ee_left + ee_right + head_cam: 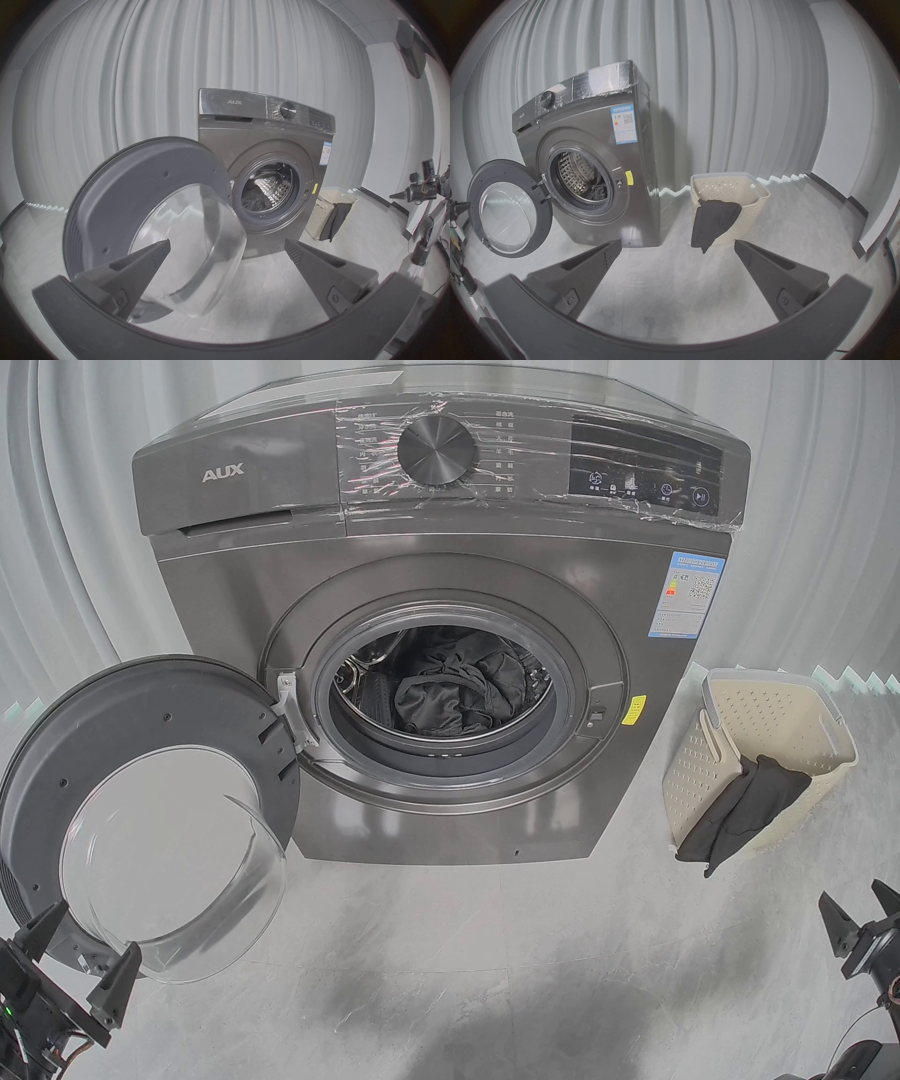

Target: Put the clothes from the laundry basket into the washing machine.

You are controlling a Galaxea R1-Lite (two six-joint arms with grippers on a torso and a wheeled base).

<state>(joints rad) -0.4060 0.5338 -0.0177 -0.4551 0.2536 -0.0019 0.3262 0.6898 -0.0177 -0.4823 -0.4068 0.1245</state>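
The washing machine stood on the pale floor in front of a pleated grey curtain. Its round door was swung fully open to the machine's left side, the clear inner bowl facing out into the room. Inside the drum lay a heap of dark clothes, piled low against the back and bottom of the opening.

The laundry basket, cream and perforated, sat on the floor just beside the machine's right side, near its front corner. A dark garment hung over the basket's front rim, part of it inside and the rest trailing down the outer wall almost to the floor.

The left gripper hovered in front of the machine, low and off to its left, close to the lower edge of the open door without touching it. Its fingers were spread wide apart and held nothing. The right gripper hung in front of the machine and off to its right, on the near side of the basket and apart from the draped garment. Its fingers were likewise spread wide, with nothing between them.
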